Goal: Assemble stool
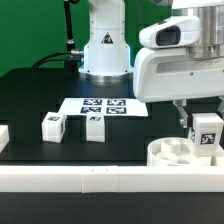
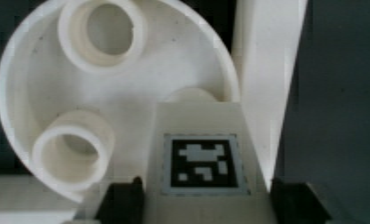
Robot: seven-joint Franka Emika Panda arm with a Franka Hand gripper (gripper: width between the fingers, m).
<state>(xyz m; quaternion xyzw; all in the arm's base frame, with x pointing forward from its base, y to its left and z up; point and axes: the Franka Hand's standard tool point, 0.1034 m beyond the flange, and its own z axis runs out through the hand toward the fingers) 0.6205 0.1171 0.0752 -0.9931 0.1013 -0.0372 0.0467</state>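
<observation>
Franka gripper pinched a tagged stool leg | it hung over the round seat disc, exterior view's right | judged best: centre on a socket, upright, then lower.

The white round seat disc lies flat on the tabletop at the exterior view's right, its round sockets facing up. One blocky white leg stands upright over the disc's edge, tag outward, clamped in the end effector. Two loose legs lie near each other, well apart from the disc.
</observation>
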